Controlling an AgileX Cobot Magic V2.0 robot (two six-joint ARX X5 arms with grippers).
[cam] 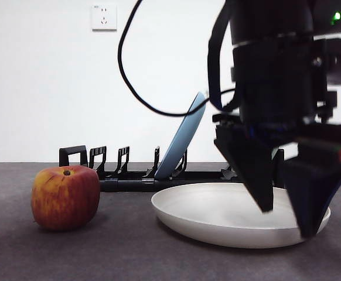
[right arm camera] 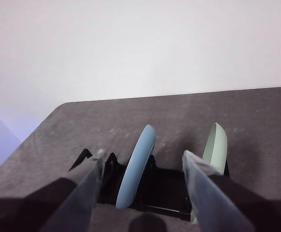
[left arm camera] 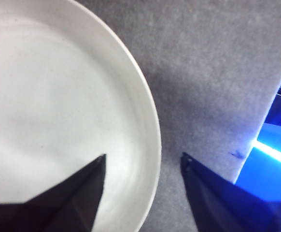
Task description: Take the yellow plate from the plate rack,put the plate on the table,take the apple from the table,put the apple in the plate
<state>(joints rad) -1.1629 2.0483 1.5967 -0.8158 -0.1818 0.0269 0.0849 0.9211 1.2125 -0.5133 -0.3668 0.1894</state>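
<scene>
The yellow plate [cam: 217, 216] lies flat on the table [cam: 129, 252], right of centre in the front view. My left gripper [cam: 286, 221] is open just above it, one jaw over the plate's inside and one outside its right rim. The left wrist view shows the same: the plate [left arm camera: 58, 111] with my left gripper [left arm camera: 143, 157] empty and straddling its rim. The apple [cam: 65, 197] sits on the table at the left, apart from the plate. The plate rack [cam: 129, 184] stands behind them. My right gripper [right arm camera: 143, 153] is open and empty, away from the rack [right arm camera: 164, 188].
A blue plate [cam: 182, 137] leans in the rack; the right wrist view shows the blue plate [right arm camera: 136, 164] and a pale green plate [right arm camera: 215, 145] beside it. The table's edge [left arm camera: 256, 145] runs close to the yellow plate's outer side. A black cable [cam: 129, 82] hangs from the arm.
</scene>
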